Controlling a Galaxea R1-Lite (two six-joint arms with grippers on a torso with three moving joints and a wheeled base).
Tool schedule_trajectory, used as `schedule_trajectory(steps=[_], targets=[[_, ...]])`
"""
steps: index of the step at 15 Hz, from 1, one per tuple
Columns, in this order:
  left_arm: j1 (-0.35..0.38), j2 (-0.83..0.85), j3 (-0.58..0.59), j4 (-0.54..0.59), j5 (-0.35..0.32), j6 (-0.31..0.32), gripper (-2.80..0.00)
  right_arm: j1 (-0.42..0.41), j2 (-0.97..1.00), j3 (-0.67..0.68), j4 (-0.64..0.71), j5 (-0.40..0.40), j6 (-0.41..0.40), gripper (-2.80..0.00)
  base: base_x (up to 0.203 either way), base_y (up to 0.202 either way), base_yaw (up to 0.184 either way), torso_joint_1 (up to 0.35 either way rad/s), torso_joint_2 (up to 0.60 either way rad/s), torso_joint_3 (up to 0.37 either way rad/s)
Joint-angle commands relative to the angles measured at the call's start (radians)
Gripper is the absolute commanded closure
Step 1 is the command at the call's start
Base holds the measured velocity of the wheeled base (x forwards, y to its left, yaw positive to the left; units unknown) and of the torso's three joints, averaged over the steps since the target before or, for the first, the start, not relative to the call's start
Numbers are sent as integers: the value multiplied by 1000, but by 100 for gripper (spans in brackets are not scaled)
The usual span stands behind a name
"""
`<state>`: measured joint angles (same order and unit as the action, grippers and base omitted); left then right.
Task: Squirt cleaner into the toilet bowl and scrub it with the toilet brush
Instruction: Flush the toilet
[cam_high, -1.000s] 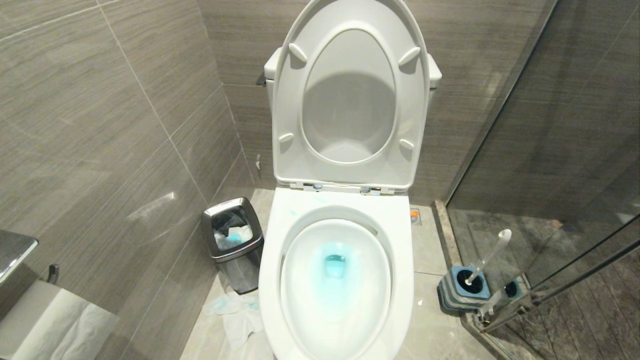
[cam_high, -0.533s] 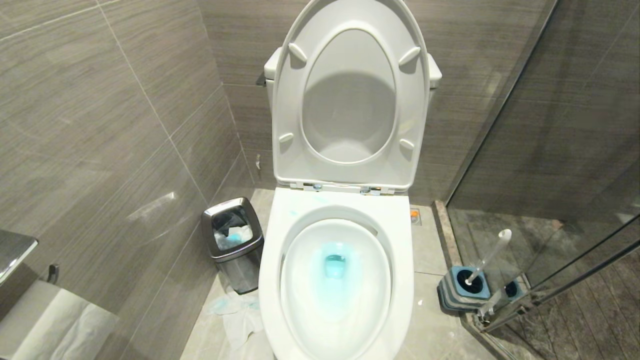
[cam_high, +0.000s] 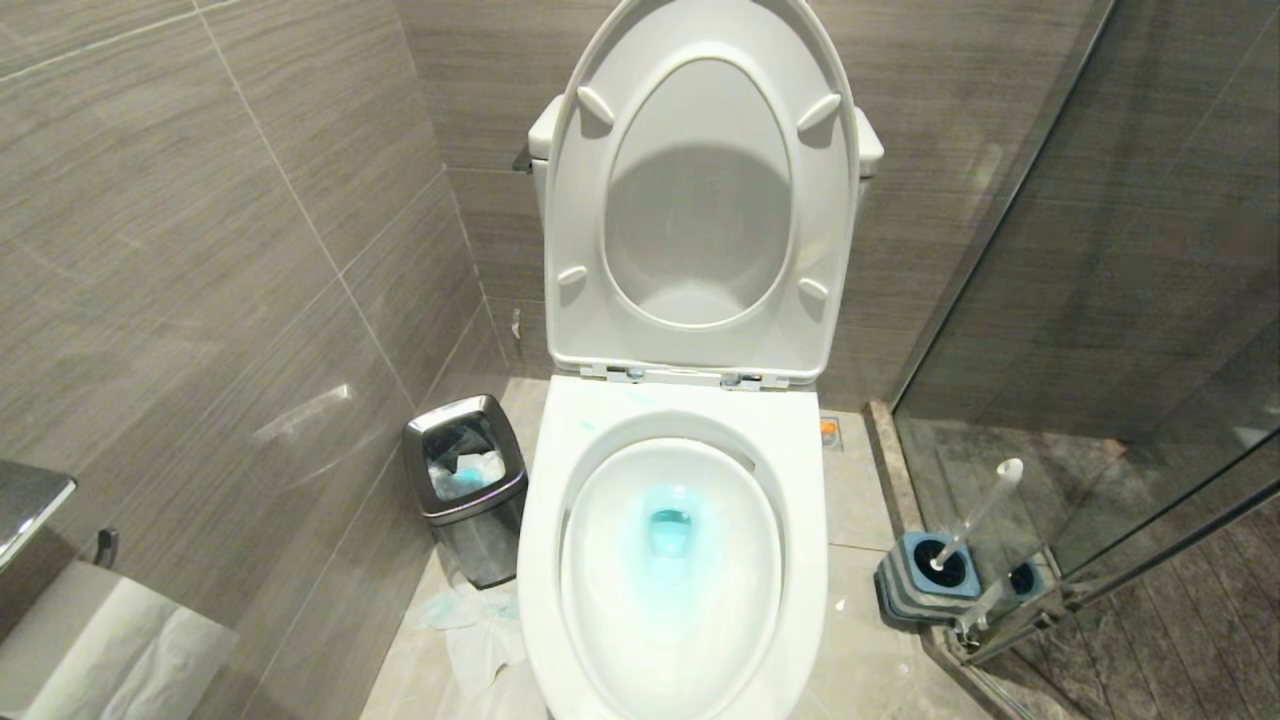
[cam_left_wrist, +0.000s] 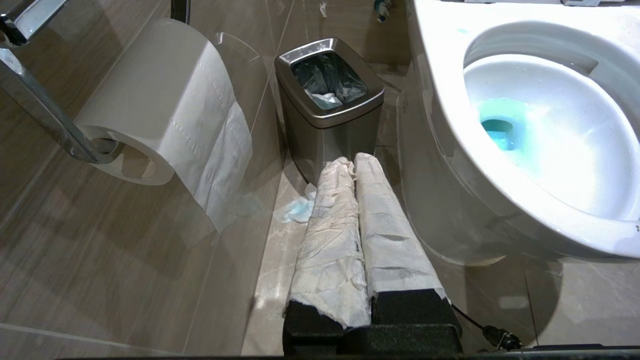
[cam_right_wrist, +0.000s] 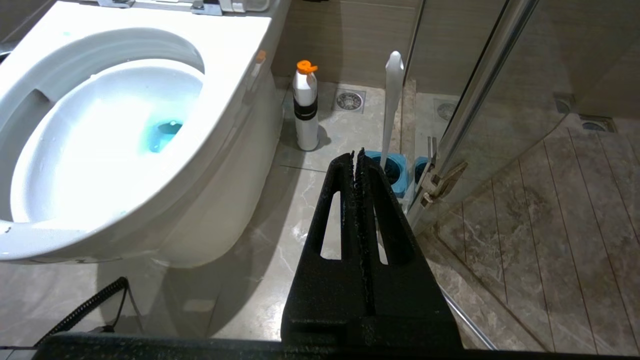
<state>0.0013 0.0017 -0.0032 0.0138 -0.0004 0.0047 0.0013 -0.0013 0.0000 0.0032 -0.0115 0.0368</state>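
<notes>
The right gripper is seen with its black jaws pressed together on nothing, held well above the floor tiles beside the toilet bowl. Just beyond its tips the toilet brush stands in its blue holder, the white handle rising nearly upright and leaning slightly; the black bristle head is hidden inside the holder. A white bottle with an orange cap stands on the floor to one side of the gripper, close against the bowl's outer wall. The cleaner is already seen as a turquoise pool at the bowl's outlet, off to that same side and further away, so the scrubbing step is judged to be what is left. The brush is judged light and rigid, its smooth plastic handle likely slippery, so a firm pinch on the upper part of the shaft, below the rounded tip, is suggested; the holder may lift with it if the head sticks. The left gripper, its fingers wrapped in white paper and closed against each other, is parked well above the floor, with the steel waste bin just ahead of its tips and the bowl to one side.
</notes>
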Motion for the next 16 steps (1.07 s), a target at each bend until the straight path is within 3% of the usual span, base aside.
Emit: schedule_trajectory(steps=[1, 11, 16], targets=[[0, 1, 0, 0, 0, 0, 0, 0, 1, 0, 0, 1, 0, 0, 0, 0, 0, 0, 0, 0], [0, 1, -14, 2, -7, 35, 0, 0, 1, 1, 0, 0, 0, 0, 0, 0, 0, 0, 0, 0], [0, 79, -266, 42, -98, 72, 0, 0, 1, 0, 0, 0, 0, 0, 0, 0, 0, 0, 0, 0]])
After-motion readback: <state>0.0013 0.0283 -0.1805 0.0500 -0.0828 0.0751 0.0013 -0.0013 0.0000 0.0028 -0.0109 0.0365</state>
